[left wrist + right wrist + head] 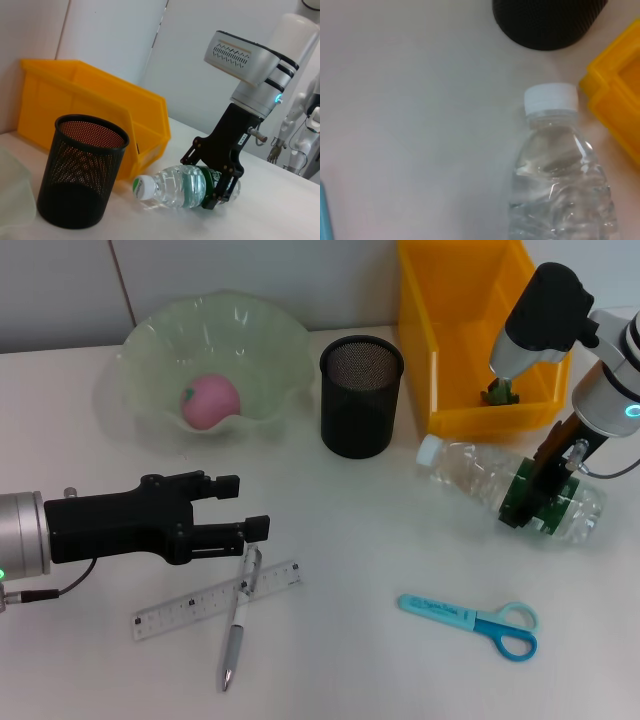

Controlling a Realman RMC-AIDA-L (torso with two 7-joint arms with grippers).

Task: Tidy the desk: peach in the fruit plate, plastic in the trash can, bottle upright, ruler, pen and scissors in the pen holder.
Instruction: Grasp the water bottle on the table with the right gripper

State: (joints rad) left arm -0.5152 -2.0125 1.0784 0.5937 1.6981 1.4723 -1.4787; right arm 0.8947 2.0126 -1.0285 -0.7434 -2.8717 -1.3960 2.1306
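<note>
The clear bottle [470, 472] [170, 186] [560, 175] lies on its side, white cap toward the black mesh pen holder [361, 395] [82, 170]. My right gripper [540, 502] [216, 176] is shut on its green label. The pink peach [210, 401] rests in the pale green fruit plate [150, 340]. My left gripper [240, 506] hovers open just above the top of the pen [238, 620], which lies across the clear ruler [190, 608]. Blue scissors [480, 620] lie at the front right. A small green scrap [500, 393] sits in the yellow trash can [450, 330]; I cannot tell whether it is the plastic.
The yellow trash can [75, 95] [620, 110] stands against the back wall, just behind the bottle and beside the pen holder [545, 20]. The fruit plate takes the back left. Bare white tabletop [380, 540] stretches between the ruler and the scissors.
</note>
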